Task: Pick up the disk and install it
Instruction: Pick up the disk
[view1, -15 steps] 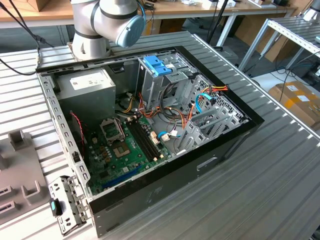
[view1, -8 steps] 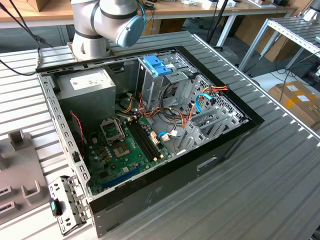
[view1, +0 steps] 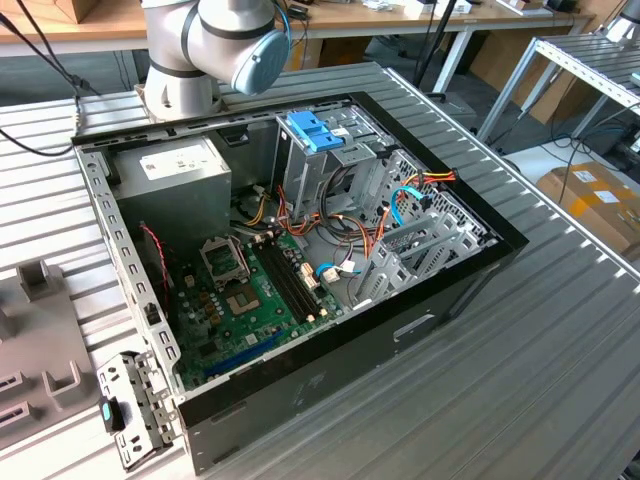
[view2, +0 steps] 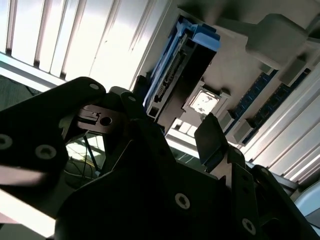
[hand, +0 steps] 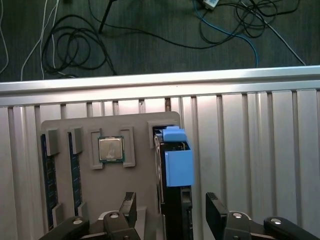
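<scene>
Slats of bare ribbed aluminium make up the table (view1: 560, 380). At the exterior view's left edge lies a grey moulded plastic parts tray (view1: 30, 340), with a perforated steel bracket (view1: 135, 410) just beside it. Next comes the open black desktop computer case (view1: 330, 370). Inside it are a grey power-supply box (view1: 170, 175) whose white sticker carries print I cannot make out, a green motherboard (view1: 245, 300), and a blue plastic latch (view1: 313, 130) atop the grey drive cage. The robot arm's grey-and-blue joint (view1: 225, 35) stands behind the case. Past the table's edge at the exterior view's right sits a labelled brown cardboard box (view1: 590, 200), its writing unreadable.

In the first wrist view the tray holds two dark memory modules (hand: 46, 170), then a square silver processor chip (hand: 111, 149). After those comes the flat rectangular disk (hand: 177, 165) in its light-blue plastic caddy rail, standing on edge in a slot. The black gripper (hand: 171, 205) hangs over it with fingers (hand: 215, 212) spread, one on each side of the disk and apart from it. Beyond the table, dark carpet (hand: 150, 35) carries loose cables.
</scene>
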